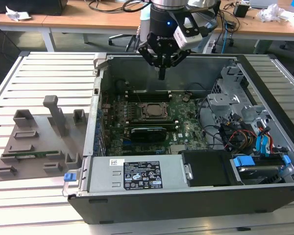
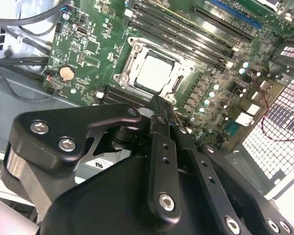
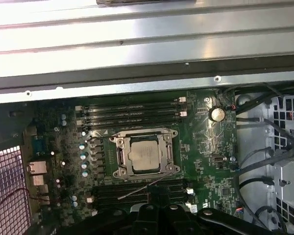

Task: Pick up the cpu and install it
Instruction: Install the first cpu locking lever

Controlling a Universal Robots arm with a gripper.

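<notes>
Exterior view: the tool (image 1: 161,73) hangs above the open computer case (image 1: 264,88), which lies on its side on a slatted worktop (image 1: 44,73), so the motherboard (image 1: 186,122) faces up and can be reached from overhead. The fingers come together to a narrow tip with nothing seen between them; tool reads as closed and empty. It sits clear of the board, roughly over the rear edge of the case, a little beyond the socket. The cpu (image 1: 151,110) lies in the socket frame (image 1: 138,111), near the middle of the board, flat and square to the frame. On the exterior view's left a grey fixture tray (image 1: 39,142) rests on the worktop with a green memory stick (image 1: 29,154) lying in one slot; its shaped pockets likely serve to present parts at known spots. Second wrist view: the black tool body fills the foreground, fingers (image 2: 161,110) pressed together and pointing toward the socket; the cpu (image 2: 156,74) shows its silver top plate seated inside the metal frame (image 2: 127,66), memory slots (image 2: 186,24) running alongside. First wrist view: the cpu (image 3: 142,154) sits centred in the frame (image 3: 118,156), well apart from the tool. A coin cell (image 3: 216,114) lies near the board's edge. Judgement: the chip appears already placed in its socket, with the tool raised off it.
</notes>
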